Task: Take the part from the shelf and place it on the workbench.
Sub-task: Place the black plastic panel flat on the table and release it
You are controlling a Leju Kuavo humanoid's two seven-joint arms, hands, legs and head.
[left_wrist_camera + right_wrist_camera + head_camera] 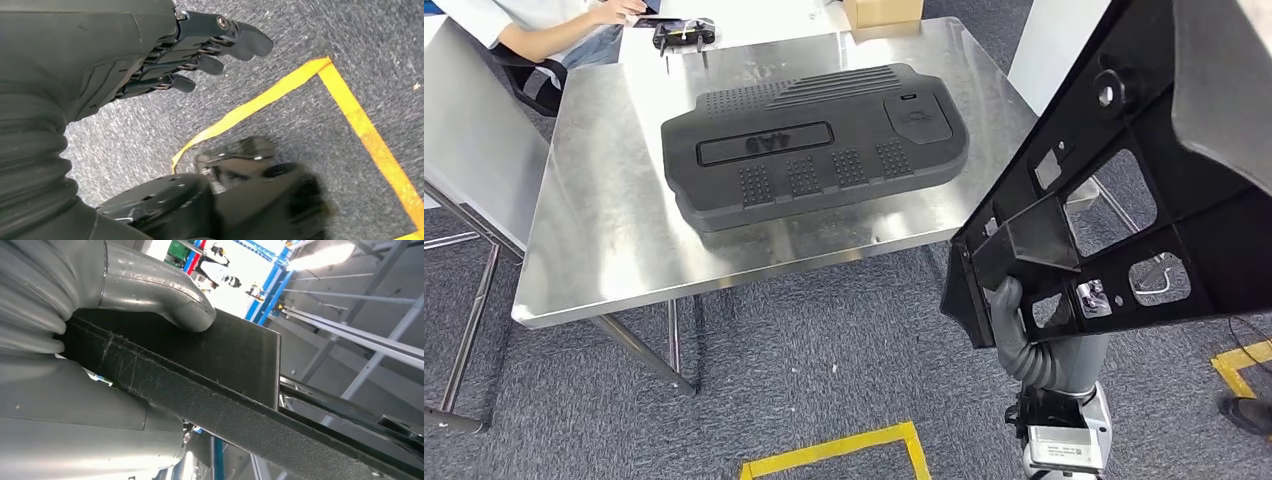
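In the head view a large black frame part with several cut-outs hangs tilted at the right, over the floor beside the steel workbench. My right hand grips its lower edge from below. Up close, the thumb presses on the part's flat black panel. A black ribbed cover lies flat in the middle of the workbench. My left hand hangs over the grey carpet with its fingers apart, holding nothing.
A person sits at the far left behind the workbench, near a black device and a cardboard box. A pale panel on metal legs stands at the left. Yellow tape marks the carpet. A shoe shows at the right.
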